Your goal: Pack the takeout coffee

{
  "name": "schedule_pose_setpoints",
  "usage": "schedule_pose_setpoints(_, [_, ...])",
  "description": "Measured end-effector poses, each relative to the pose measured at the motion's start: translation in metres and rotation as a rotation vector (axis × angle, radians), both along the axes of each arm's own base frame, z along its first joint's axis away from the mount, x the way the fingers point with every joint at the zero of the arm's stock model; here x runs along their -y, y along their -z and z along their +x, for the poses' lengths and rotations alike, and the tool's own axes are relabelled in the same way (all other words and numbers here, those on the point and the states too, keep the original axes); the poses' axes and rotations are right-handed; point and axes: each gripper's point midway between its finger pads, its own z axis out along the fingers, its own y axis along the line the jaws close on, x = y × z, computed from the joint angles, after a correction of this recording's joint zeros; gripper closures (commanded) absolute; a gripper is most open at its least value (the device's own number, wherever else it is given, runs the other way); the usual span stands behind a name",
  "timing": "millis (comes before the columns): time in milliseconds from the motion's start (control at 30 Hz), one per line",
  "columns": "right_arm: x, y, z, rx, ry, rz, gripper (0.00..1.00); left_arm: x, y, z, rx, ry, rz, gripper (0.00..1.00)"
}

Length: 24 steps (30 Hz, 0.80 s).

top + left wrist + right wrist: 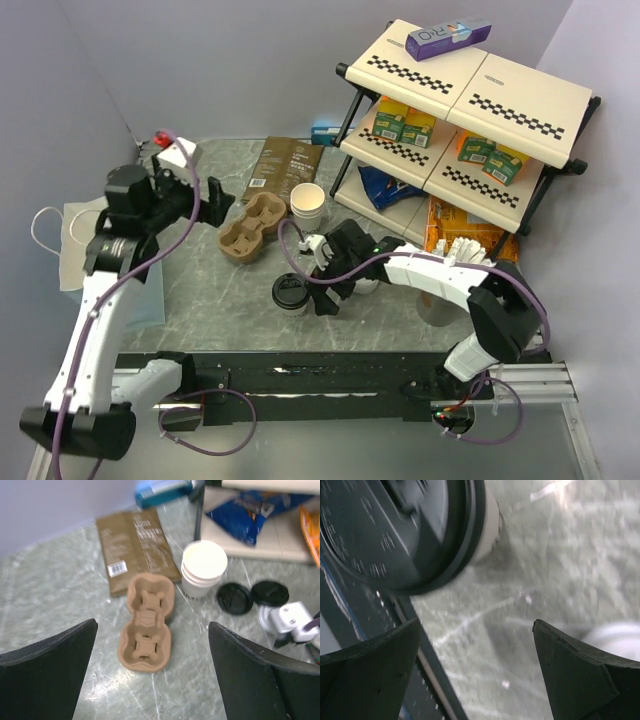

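Note:
One takeout coffee point(290, 293), a white cup with a black lid, stands near the table's front edge. The right wrist view shows it at the upper left point(400, 530), outside the jaws. My right gripper point(325, 298) hangs open just to its right, nothing between its fingers point(475, 670). My left gripper point(222, 205) is open and empty above the table, left of the brown pulp cup carrier point(252, 226). Its camera shows the carrier point(146, 625) ahead, both wells empty. A stack of lidless white cups point(202, 570) stands beside the carrier, with two loose black lids point(234, 598) next to it.
A brown coffee pouch point(283, 163) lies flat behind the carrier, a blue box point(325, 132) beyond it. A shelf rack point(460, 120) with snack packs fills the right side. A white paper bag point(75, 240) sits at the far left. A blurred white object point(615, 640) shows beside my right gripper.

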Motion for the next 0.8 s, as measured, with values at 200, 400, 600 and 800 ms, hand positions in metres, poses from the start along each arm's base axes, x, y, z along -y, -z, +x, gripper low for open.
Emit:
schedule_pose_setpoints(200, [-0.031,0.002,0.006,0.067,-0.043,0.075,0.0,-0.014,-0.034,-0.027,0.097,-0.049,-0.033,0.01])
schedule_pose_setpoints(400, [-0.052,0.019,0.004,0.076,-0.101,0.124,0.0,-0.023,-0.039,-0.031,0.096,-0.08,-0.037,0.01])
schedule_pose_setpoints(600, [-0.064,0.027,0.006,0.073,-0.096,0.155,0.0,-0.023,-0.027,-0.031,0.049,-0.077,-0.035,0.01])
schedule_pose_setpoints(800, [-0.08,0.024,0.02,0.025,0.075,0.202,0.0,-0.022,-0.023,-0.033,0.028,-0.067,-0.036,0.01])
